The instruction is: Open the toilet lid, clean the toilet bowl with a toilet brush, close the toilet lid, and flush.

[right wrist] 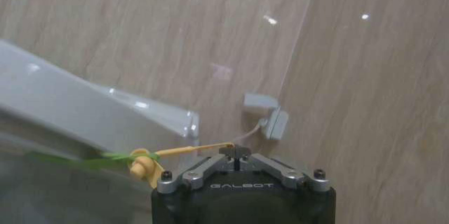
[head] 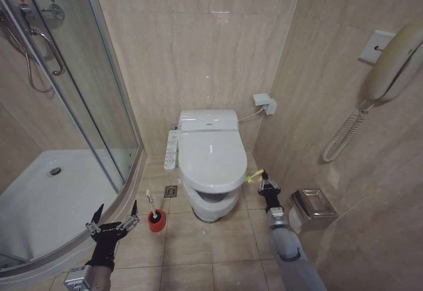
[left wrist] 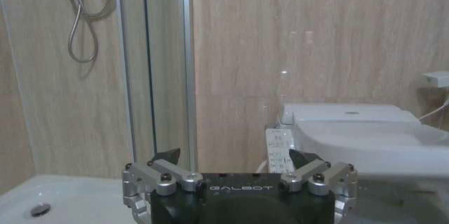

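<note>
Meanwhile, hovering low beside the shower tray, left gripper with fingers spread, empty, near the toilet brush in its red holder. Centre: toilet lid shut over the toilet bowl. Rightward, right gripper, fingers pinched on the yellow-green loop at the lid's edge. Best lifted slowly, cord kept taut, upward and back.

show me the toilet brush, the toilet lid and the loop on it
toilet brush [head: 150,202], head view, on its white handle
toilet lid [head: 211,155], head view, middle of its top
yellow-green loop [right wrist: 144,162], right wrist view, on the knot
</note>
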{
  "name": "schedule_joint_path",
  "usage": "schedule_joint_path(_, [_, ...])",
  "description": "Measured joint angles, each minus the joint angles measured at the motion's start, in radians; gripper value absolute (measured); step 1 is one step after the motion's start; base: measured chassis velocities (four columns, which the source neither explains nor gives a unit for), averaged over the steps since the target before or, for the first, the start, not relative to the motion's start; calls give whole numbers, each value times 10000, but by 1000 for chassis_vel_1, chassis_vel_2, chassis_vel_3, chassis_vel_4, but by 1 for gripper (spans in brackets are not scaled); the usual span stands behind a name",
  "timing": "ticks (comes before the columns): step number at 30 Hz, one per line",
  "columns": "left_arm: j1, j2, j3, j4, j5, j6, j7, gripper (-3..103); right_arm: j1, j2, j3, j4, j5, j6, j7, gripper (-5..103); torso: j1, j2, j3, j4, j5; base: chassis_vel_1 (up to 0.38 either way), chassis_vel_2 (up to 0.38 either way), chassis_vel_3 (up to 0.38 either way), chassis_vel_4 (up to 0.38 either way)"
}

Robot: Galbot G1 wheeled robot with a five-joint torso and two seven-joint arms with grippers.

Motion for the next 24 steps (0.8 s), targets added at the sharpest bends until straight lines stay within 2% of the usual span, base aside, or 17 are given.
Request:
schedule_joint_path(9, [0, 0, 0, 0, 0, 0, 0, 100, 489, -27, -118, 482, -146, -126, 338, 0, 0, 0, 0, -1, -1, 0, 0, 0, 0])
schedule_joint_path(24, [0, 0, 0, 0, 0, 0, 0, 100, 802, 24, -293, 909, 89, -378, 415, 0, 0, 0, 0, -3, 0, 0, 0, 0, 0])
